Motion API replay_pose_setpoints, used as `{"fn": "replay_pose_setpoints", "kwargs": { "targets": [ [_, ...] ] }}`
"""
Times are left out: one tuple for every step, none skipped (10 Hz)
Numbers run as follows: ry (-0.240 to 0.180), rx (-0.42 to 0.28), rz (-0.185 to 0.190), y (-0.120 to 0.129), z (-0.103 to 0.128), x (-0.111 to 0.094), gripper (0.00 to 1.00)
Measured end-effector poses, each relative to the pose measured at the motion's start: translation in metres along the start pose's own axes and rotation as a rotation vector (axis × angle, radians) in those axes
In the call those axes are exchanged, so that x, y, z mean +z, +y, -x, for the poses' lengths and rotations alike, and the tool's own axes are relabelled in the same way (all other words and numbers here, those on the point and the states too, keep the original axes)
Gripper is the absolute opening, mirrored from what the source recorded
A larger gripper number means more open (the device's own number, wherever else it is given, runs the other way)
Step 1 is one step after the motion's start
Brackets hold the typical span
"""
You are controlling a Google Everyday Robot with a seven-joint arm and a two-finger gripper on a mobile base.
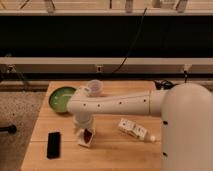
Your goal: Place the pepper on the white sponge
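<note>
My gripper (85, 131) hovers over the small flat white sponge (85, 140); the dark red pepper (88, 134) lies on it. Fingers open; retreat remains.

dim warm light | soft blur | claw (84, 131) low over shadowed tabletop

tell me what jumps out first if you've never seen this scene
The big white robot arm sweeps from the right across the wooden table, its end effector down at the white sponge near the front left, where the dark red pepper shows. A green bowl sits at the back left, a black slab at the front left, and a white patterned packet to the right.
</note>
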Motion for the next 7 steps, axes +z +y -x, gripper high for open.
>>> {"fn": "replay_pose_setpoints", "kwargs": {
  "targets": [
    [0.005, 0.002, 0.002, 0.001, 0.001, -0.002, 0.80],
    [0.017, 0.004, 0.003, 0.001, 0.000, -0.007, 0.80],
    [0.028, 0.004, 0.005, 0.002, 0.000, -0.012, 0.80],
    [0.038, 0.004, 0.006, 0.002, 0.000, -0.018, 0.80],
    [0.058, 0.006, 0.011, 0.004, -0.001, -0.028, 0.80],
    [0.066, 0.006, 0.013, 0.003, 0.000, -0.032, 0.80],
    [0.062, 0.013, 0.009, 0.005, 0.001, -0.034, 0.80]
  ]
}}
